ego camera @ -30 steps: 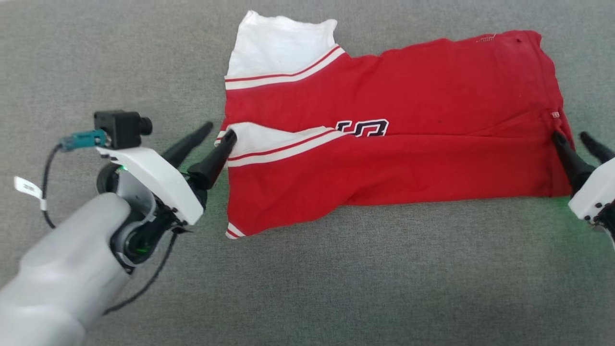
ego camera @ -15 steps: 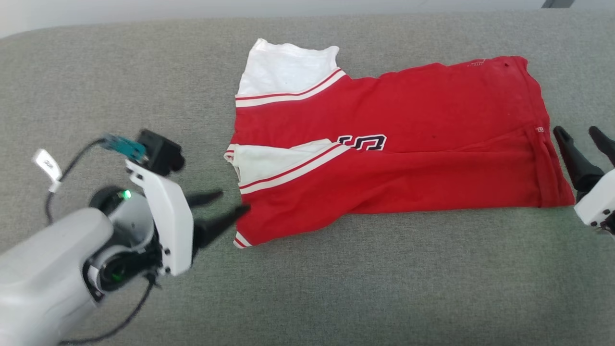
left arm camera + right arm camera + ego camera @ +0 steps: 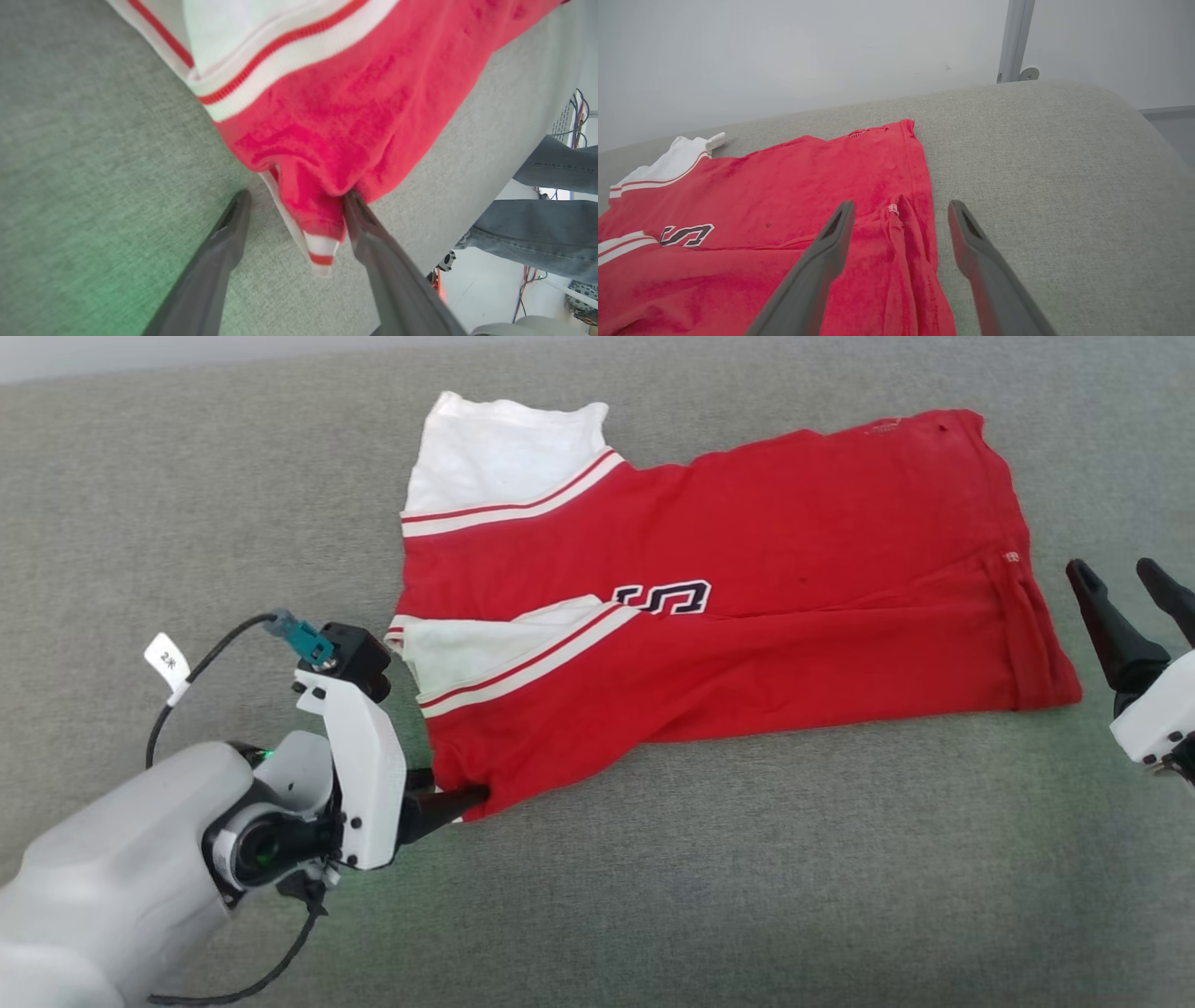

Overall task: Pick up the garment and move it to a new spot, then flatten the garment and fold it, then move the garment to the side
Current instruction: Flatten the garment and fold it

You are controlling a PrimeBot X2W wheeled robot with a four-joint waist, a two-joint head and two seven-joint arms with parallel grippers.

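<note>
Two grippers are standing with their jaws spread wide as we are looking down on the grey cushion. The garment is lying flat on it, running from nine o'clock to three o'clock across the middle of the head view. Its near part is folded over, and its white sleeve ends are pointing toward ten o'clock.

We are holding our left gripper at the garment's eight o'clock corner, fingers parted and clamping nothing. In the left wrist view the left gripper is straddling the striped corner tip of the garment. The finger toward three o'clock is touching the red fabric, while the other is standing apart from it.

Our right gripper is hovering just off the garment's three o'clock edge, apart from it, open and empty. In its own wrist view the right gripper is pointing toward twelve o'clock over the hem of the garment.

At four o'clock of the left wrist view, a person's legs in jeans are showing beyond the cushion's edge.
</note>
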